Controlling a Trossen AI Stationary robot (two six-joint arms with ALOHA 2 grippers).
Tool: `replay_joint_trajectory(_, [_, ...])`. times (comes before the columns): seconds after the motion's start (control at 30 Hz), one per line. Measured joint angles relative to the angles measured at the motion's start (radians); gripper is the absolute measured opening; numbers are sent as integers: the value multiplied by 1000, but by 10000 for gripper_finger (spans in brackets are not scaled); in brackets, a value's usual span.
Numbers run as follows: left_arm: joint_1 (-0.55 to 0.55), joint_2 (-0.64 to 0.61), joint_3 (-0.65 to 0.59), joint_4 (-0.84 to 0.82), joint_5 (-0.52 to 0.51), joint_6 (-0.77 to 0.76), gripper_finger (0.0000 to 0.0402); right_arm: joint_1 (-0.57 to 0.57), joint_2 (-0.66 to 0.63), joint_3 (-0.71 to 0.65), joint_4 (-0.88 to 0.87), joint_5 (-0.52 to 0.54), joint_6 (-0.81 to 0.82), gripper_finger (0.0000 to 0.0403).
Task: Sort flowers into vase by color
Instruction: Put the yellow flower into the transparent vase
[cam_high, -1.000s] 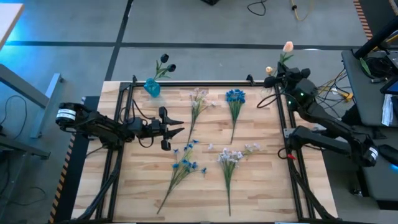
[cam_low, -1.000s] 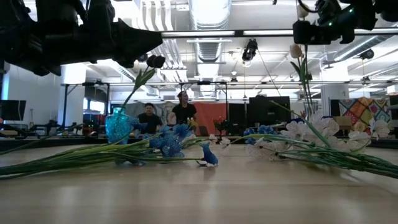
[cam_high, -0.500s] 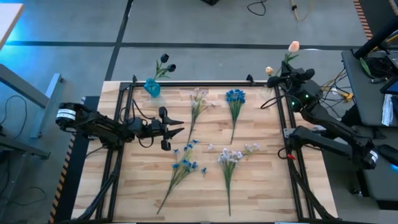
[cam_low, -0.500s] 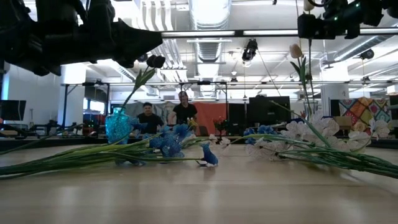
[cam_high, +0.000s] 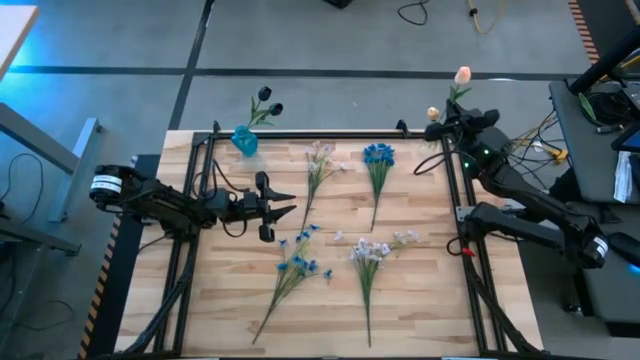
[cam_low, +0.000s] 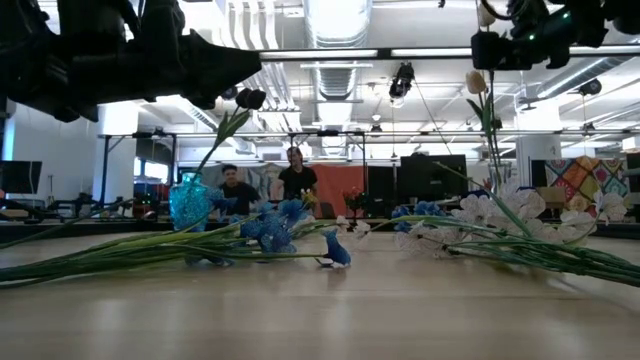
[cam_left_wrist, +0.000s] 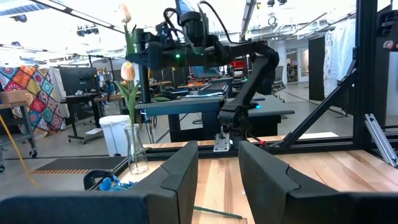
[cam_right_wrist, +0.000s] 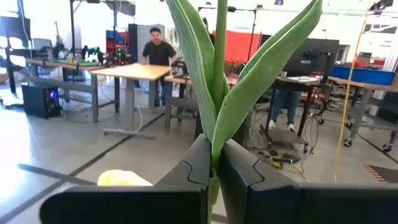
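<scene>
Pinching a tulip stem (cam_right_wrist: 219, 74) between closed fingers, the right pincer (cam_high: 445, 128) hangs over the bench's (cam_high: 420, 300) far right corner, above a clear vase (cam_left_wrist: 137, 149) holding another tulip (cam_left_wrist: 128, 71); the left pincer (cam_high: 285, 205) waits over the bench's left half, jaws partly apart and empty; blue sprigs (cam_high: 378, 156) and white-lilac sprigs (cam_high: 372, 252) lie flat between them; a blue vase (cam_high: 244, 140) stands at the far left.

Peach tulip (cam_high: 462, 75) upright, stem pinched in right gripper (cam_high: 447, 122); four blue and white-lilac sprigs (cam_high: 377, 158) flat on table, well apart from it.
</scene>
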Motion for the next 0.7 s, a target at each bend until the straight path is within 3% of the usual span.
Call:
replay_joint_trajectory(0.43, [0,0,0,-5,0,0,101,0,89,-2,-65,109,41,15])
replay_joint_trajectory(0.7, [0,0,0,-7,0,0,101,0,113,-2,-155,156,66,75])
